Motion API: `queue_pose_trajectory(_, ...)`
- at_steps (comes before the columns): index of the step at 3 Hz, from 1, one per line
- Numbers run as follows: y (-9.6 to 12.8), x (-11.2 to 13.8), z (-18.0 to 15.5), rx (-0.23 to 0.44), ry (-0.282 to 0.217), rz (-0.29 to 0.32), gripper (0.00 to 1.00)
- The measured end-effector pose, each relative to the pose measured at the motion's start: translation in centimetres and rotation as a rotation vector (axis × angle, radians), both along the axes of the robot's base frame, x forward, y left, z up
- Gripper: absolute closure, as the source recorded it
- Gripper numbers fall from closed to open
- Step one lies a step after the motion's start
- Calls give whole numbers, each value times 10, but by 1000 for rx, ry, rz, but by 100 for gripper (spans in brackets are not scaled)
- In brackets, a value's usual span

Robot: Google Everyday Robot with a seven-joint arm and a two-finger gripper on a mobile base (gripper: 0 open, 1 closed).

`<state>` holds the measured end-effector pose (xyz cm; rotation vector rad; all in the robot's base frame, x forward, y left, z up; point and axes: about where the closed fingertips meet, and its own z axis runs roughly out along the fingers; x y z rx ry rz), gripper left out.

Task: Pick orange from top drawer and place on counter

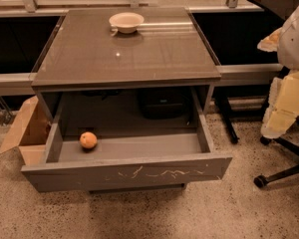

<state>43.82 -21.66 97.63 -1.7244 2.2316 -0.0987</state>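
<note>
text: none readable | black box (163, 102): pale mark, perhaps label

Gripper in view at the right: the near part of the top drawer (139, 147) is open from above, the counter (124, 59) overhangs its far part, and a bowl (126, 22) occupies the counter's far edge.

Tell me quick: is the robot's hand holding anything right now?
Gripper: open, holding nothing. The orange lies loose in the open top drawer.
</note>
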Motion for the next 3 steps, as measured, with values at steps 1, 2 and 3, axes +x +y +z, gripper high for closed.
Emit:
queue_pose_trajectory(1, 0, 0, 0, 0, 0, 0, 0)
queue_pose_trajectory(2, 7, 4, -11, 34, 2, 19, 0)
queue_pose_trajectory(3, 20, 12, -34, 96, 16, 53, 0)
